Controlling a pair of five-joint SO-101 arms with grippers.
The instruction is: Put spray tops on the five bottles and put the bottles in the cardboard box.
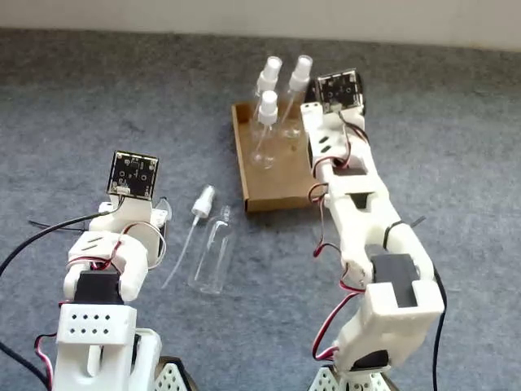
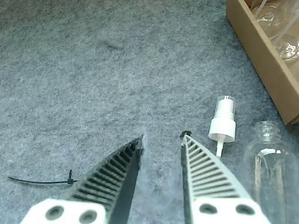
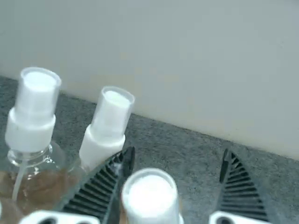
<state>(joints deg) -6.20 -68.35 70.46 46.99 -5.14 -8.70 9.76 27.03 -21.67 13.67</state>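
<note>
The cardboard box point(image 1: 277, 198) sits upper middle in my high view. Four bottles with spray tops stand at its far end: the rear left bottle point(image 1: 269, 73), the rear right bottle point(image 1: 300, 75), the front bottle point(image 1: 266, 122) and one hidden in that view by my right gripper. Below and left of the box, the uncapped bottle point(image 1: 214, 254) lies on the grey carpet point(image 1: 98, 98), the loose spray top point(image 1: 202, 204) just beside it. My left gripper point(image 2: 162, 140) hangs near that top, fingers apart, holding nothing. My right gripper point(image 3: 177, 158) is spread wide at the boxed bottles' tops, one white cap between its fingers.
</note>
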